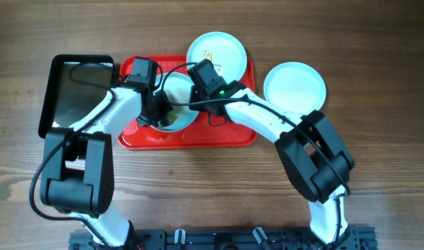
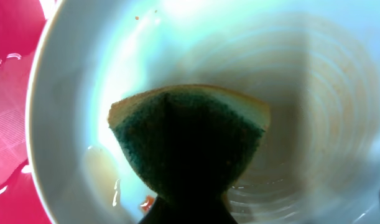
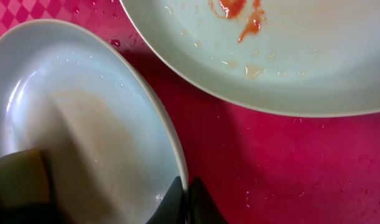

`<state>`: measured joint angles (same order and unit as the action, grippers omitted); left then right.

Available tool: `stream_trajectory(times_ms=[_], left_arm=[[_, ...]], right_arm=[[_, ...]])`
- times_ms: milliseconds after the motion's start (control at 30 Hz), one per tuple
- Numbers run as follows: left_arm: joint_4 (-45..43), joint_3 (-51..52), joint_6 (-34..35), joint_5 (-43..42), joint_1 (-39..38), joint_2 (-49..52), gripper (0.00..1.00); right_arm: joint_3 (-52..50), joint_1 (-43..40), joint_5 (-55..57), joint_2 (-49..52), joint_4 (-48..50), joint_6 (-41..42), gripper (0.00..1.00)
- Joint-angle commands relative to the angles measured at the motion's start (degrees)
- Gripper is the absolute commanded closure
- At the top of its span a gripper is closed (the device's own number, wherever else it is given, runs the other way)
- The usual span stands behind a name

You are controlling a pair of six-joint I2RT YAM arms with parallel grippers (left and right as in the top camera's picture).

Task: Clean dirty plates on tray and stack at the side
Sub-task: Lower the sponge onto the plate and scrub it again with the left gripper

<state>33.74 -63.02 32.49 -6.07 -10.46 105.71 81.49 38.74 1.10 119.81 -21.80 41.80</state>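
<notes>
Three pale plates show from overhead. One plate (image 1: 178, 111) lies on the red tray (image 1: 218, 135), tilted up, with brown smears inside (image 2: 314, 93). My left gripper (image 1: 155, 114) is shut on a green and yellow sponge (image 2: 190, 137) pressed onto it. My right gripper (image 3: 185, 199) is shut on that plate's rim (image 3: 177, 155). A second plate (image 1: 217, 52) with orange sauce streaks (image 3: 239, 12) rests at the tray's far edge. A third, clean-looking plate (image 1: 295, 85) lies on the table right of the tray.
A black metal pan (image 1: 76, 94) sits left of the tray. Water drops lie on the tray surface (image 3: 289, 162). Both arms reach over the tray. Wooden table (image 1: 378, 139) surrounds everything.
</notes>
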Motion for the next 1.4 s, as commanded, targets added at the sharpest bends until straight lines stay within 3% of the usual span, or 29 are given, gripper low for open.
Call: stream_trajectory(times_ms=[0, 233, 367, 633, 933, 1033, 1167, 1267, 1367], left_arm=[[-1.62, 4.37, -1.18, 0.7, -0.68, 0.04, 0.96], [-4.57, 4.63, -1.73, 21.03, -0.68, 0.04, 0.96], [-10.95, 4.63, -7.91, 23.37, -0.68, 0.04, 0.96], [-19.71, 4.63, -8.33, 29.75, -0.68, 0.04, 0.96], [-34.95, 4.61, -8.57, 29.73, -0.68, 0.02, 0.96], [-33.33, 4.42, -9.84, 28.15, -0.68, -0.07, 0.96], [-25.07, 4.57, -12.63, 16.98, -0.68, 0.37, 0.96], [-24.96, 5.03, -16.39, 11.78, -0.68, 1.77, 0.96], [-25.88, 5.03, -17.64, 12.11, -0.28, 4.04, 0.96]], right_arm=[[0.13, 0.17, -1.25, 0.74, 0.59, 0.74, 0.96], [0.13, 0.17, -1.64, 0.74, 0.59, 0.33, 0.96], [0.13, 0.17, -1.64, 0.74, 0.48, 0.2, 0.96], [-0.48, 0.17, -1.64, 0.76, 0.13, 0.2, 0.96], [-0.59, 0.17, -4.2, 2.51, 0.2, 0.17, 0.96], [-0.59, 0.17, -4.2, 2.58, 0.31, 0.2, 0.96], [-0.59, 0.17, -4.26, 2.58, 0.42, 0.2, 0.96], [-0.59, 0.17, -5.07, 2.58, 0.66, 0.17, 0.96], [-0.59, 0.17, -5.07, 2.58, 0.66, 0.13, 0.96]])
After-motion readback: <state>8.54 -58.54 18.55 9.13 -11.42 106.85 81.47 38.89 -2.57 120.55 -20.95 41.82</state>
